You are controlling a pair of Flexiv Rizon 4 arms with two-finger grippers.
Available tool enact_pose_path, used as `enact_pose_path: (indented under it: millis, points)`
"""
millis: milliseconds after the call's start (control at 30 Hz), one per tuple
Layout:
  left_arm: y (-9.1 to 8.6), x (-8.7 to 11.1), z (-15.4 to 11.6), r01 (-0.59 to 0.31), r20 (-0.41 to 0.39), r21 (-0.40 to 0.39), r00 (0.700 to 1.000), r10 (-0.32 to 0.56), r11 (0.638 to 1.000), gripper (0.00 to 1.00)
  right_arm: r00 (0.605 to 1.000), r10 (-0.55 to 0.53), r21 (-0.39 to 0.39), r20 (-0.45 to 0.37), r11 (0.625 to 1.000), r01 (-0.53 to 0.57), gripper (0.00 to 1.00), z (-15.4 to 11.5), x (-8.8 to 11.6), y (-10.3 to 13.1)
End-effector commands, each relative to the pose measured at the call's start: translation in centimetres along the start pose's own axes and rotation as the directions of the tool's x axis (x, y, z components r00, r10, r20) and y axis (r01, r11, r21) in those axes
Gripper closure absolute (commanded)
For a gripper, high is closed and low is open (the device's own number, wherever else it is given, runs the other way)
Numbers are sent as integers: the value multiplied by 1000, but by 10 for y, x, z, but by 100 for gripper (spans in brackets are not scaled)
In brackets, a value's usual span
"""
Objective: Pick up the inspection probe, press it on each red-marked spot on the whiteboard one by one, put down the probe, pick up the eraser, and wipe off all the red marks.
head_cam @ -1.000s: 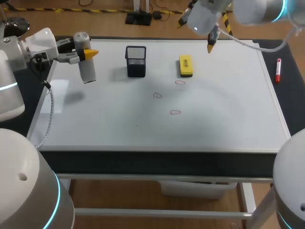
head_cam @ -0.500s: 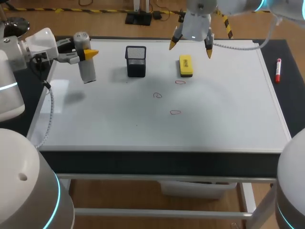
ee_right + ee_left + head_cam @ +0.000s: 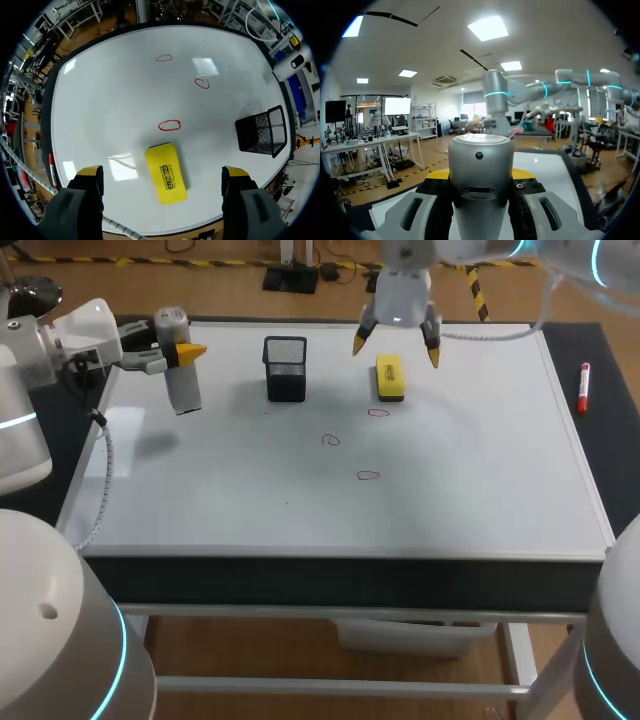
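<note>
My left gripper sits at the whiteboard's far left corner, shut on the grey cylindrical probe, which hangs upright above the board. In the left wrist view the probe fills the gap between both fingers. The yellow eraser lies flat at the back of the whiteboard. My right gripper hovers over it, wide open, one tip on each side. In the right wrist view the eraser lies below and between the fingers. Three red marks are on the board.
A black mesh cup stands left of the eraser, between it and the probe. A red marker lies on the dark table right of the board. The red marks lie just ahead of the eraser.
My right gripper has come down to hang over the eraser, turning so its tips straddle it. The left arm and probe have stayed still.
</note>
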State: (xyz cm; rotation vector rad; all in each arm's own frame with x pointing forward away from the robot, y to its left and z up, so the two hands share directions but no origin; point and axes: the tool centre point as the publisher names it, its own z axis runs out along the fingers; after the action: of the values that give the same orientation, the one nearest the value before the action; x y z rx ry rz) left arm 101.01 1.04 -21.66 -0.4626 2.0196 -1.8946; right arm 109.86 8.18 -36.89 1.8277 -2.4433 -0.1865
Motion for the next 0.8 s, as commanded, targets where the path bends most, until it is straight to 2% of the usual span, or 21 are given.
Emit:
enact_pose_path:
  millis: [33,200,400,800]
  points:
    - [1,0,0,-3,0,5,1000,3,1000,100,999,0,-16,54,1000,1,0,9,1,-3]
    - [1,0,0,-3,0,5,1000,3,1000,100,997,-38,-1,65,999,38,0,16,0,0]
    - [1,0,0,-3,0,5,1000,3,1000,100,991,-132,81,7,988,131,0,20,-3,0]
    - [1,0,0,-3,0,5,1000,3,1000,100,987,-161,69,18,985,159,0,32,0,-6]
